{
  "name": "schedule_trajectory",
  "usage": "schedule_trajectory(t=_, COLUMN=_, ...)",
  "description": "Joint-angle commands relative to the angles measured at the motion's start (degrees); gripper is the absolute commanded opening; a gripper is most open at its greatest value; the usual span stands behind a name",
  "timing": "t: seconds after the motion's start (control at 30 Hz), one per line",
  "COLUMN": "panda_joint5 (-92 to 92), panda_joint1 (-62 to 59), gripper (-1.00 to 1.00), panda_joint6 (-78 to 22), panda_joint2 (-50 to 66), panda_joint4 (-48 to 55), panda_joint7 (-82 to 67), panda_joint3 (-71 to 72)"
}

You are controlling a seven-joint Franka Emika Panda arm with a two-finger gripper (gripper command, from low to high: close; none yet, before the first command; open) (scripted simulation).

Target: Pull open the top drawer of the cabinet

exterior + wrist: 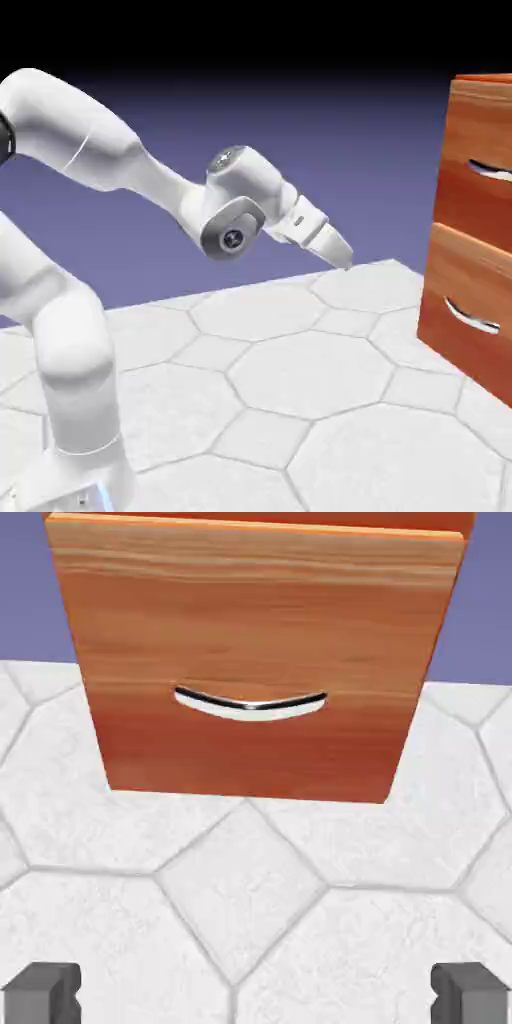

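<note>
The cabinet (447, 262) is a reddish-brown wooden box at the exterior view's right edge. Its top drawer (470, 205) carries a curved silver handle (492, 171) and looks pushed in. My gripper (340, 254) hangs in the air well to the left of the cabinet, lower than that handle, pointing down and to the right. In the hand view my gripper (255, 997) is open, its grey fingertips (40, 992) far apart with only floor between them. That view shows mostly the lower drawer (250, 632) and its handle (250, 704); the top drawer is only a sliver at the upper edge.
A white floor (300, 380) with a hexagon tile pattern stretches between the arm and the cabinet. The lower drawer (452, 275), with its own silver handle (470, 316), sits under the top one. The white arm rises from the lower left.
</note>
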Motion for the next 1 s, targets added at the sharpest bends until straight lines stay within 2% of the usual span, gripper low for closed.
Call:
schedule_trajectory(t=0.0, panda_joint5=-2.5, panda_joint1=-0.95, gripper=0.0, panda_joint6=-0.31, panda_joint2=1.32, panda_joint4=1.17, panda_joint7=0.33, panda_joint3=1.29)
schedule_trajectory(t=0.97, panda_joint5=-74.76, panda_joint1=-28.4, gripper=0.0, panda_joint6=-9.31, panda_joint2=39.41, panda_joint4=35.16, panda_joint7=9.74, panda_joint3=38.5)
